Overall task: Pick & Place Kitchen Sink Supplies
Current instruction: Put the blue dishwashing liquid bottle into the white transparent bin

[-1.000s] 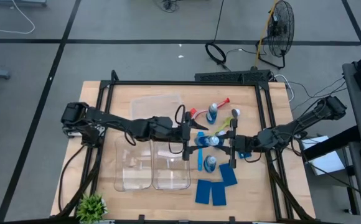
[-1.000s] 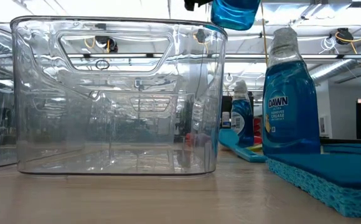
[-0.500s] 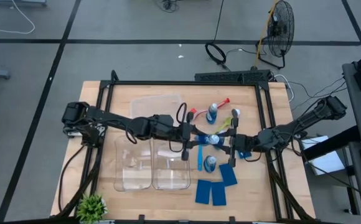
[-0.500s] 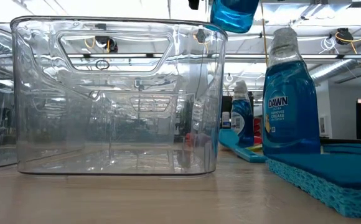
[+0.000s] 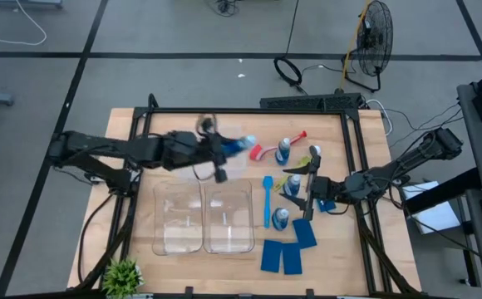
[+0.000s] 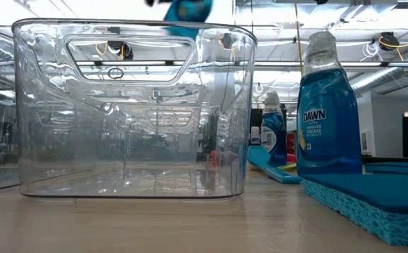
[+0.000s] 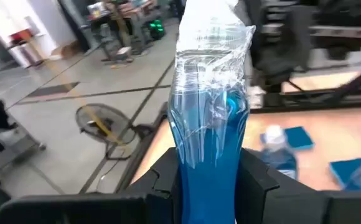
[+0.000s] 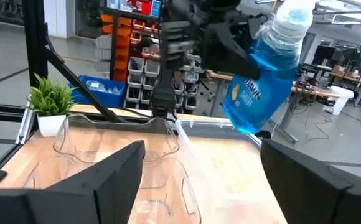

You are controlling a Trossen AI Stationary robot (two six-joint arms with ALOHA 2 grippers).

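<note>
1. Left gripper [image 5: 224,149] pinched a bottle [image 5: 239,144], carried in the air above the far edge of the bins [image 5: 204,218].
2. Right gripper [image 5: 307,187] was spread wide, hovering near the other bottles [image 5: 292,186] and sponges [image 5: 281,256].
3. A blue brush [image 5: 267,201] lay between bins and bottles.

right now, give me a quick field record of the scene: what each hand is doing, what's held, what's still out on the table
left hand: shut on a Dawn dish soap bottle, raised above the table near the far edge of the clear bins
right hand: open, holding nothing, raised above the supplies on the right half of the table
bottles on table: three
sponges: blue sponges near the front edge
brushes: blue brush beside the bins; red brush farther back
plant: potted plant, front left corner
</note>
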